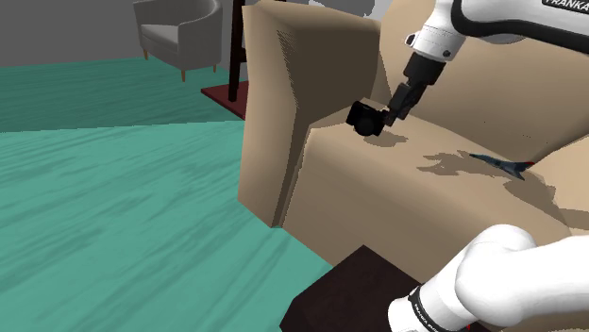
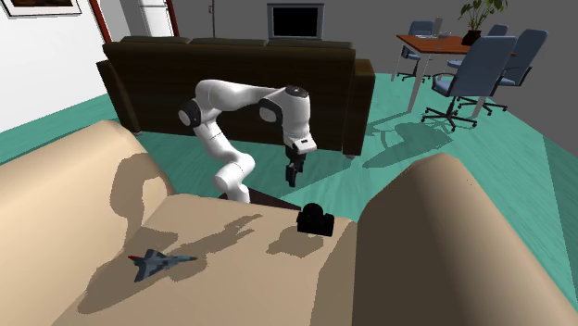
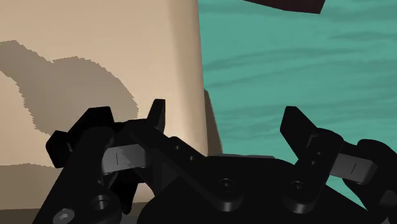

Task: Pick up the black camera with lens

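Observation:
The black camera with its lens sits on the tan armchair's seat, near the seat's edge and close to one armrest. My black gripper hangs just off that seat edge, close beside the camera and a little above it, without touching it. In the wrist view the gripper is open: its fingers stand well apart with nothing between them, over the seat edge and the teal floor.
A dark toy jet lies further along the seat. The stand is at the chair's front. A dark brown sofa is behind the arm, a grey armchair across the teal floor, a table with office chairs beyond.

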`<state>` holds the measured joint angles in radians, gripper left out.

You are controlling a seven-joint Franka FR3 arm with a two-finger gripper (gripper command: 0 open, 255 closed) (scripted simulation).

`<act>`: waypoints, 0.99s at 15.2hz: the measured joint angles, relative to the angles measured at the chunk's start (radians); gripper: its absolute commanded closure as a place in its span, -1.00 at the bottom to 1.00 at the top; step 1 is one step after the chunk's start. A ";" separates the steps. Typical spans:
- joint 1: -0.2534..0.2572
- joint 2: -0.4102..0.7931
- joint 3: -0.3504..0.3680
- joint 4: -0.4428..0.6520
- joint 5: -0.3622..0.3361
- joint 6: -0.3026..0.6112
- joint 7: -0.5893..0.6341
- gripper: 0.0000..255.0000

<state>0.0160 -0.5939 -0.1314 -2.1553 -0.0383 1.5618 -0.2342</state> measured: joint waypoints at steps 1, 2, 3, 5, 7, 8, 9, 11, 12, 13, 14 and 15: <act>0.000 0.034 -0.010 0.021 -0.006 0.013 -0.015 -1.00; 0.000 0.073 -0.020 0.051 -0.011 0.021 -0.031 -1.00; 0.000 0.109 -0.031 0.068 -0.015 0.041 -0.047 -1.00; 0.000 0.183 -0.051 0.121 -0.021 0.061 -0.080 -1.00; -0.001 0.253 -0.069 0.174 -0.024 0.079 -0.112 -1.00; -0.002 0.291 -0.078 0.211 -0.024 0.080 -0.128 -1.00; -0.002 0.328 -0.086 0.243 -0.023 0.085 -0.143 -1.00; -0.004 0.406 -0.101 0.308 -0.019 0.096 -0.173 -1.00; -0.007 0.453 -0.110 0.356 -0.014 0.095 -0.192 -1.00; -0.010 0.486 -0.116 0.384 -0.011 0.100 -0.206 -1.00; -0.012 0.511 -0.120 0.407 -0.008 0.101 -0.216 -1.00; -0.013 0.522 -0.122 0.410 -0.007 0.109 -0.221 -1.00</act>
<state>0.0032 -0.0720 -0.2530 -1.7452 -0.0454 1.6707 -0.4555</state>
